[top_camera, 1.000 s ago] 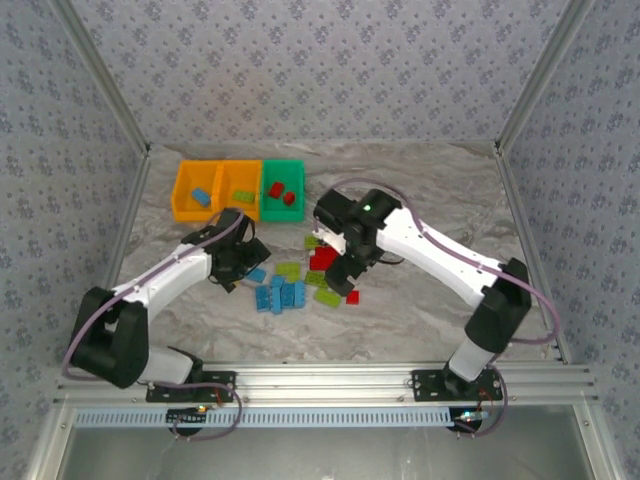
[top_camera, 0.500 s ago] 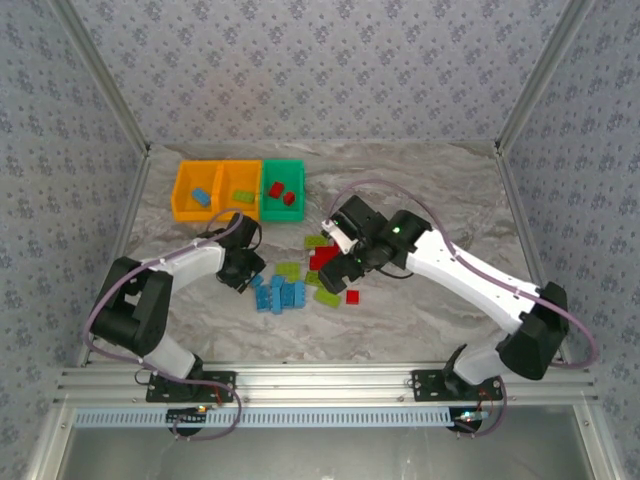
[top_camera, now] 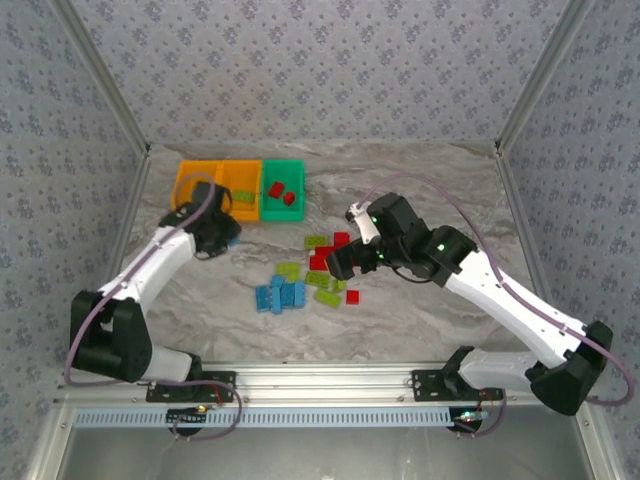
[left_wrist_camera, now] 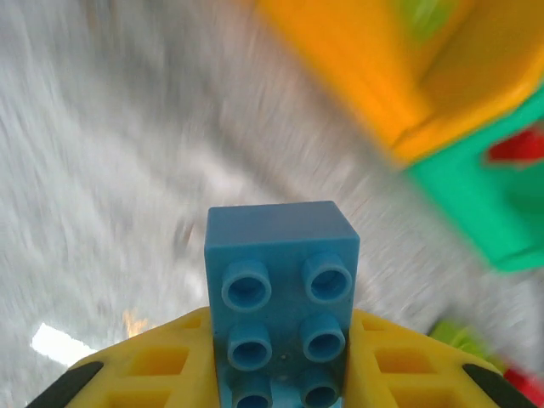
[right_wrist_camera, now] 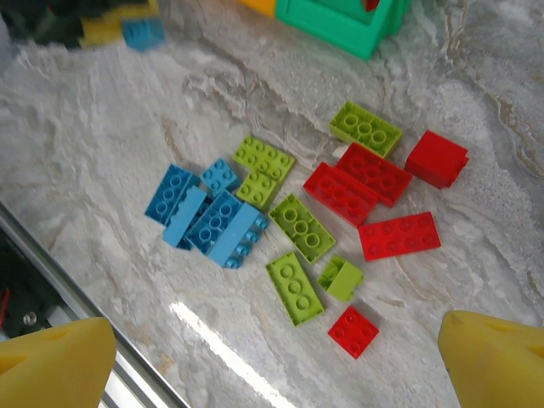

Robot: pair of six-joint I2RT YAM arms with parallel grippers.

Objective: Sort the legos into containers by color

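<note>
Carried from mid-frame brick pile toward orange plastic bins, upper left, with small blue studded plastic brick clamped in left tool; release next.

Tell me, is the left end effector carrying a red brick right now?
No, the left end effector is shut on a blue brick, not a red one.

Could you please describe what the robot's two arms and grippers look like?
Both the left arm and the right arm have white links, black joints and a looping lilac cable. The right arm carries small green lights. The left gripper and right gripper are black, with yellow, grid-ribbed fingers.
</note>
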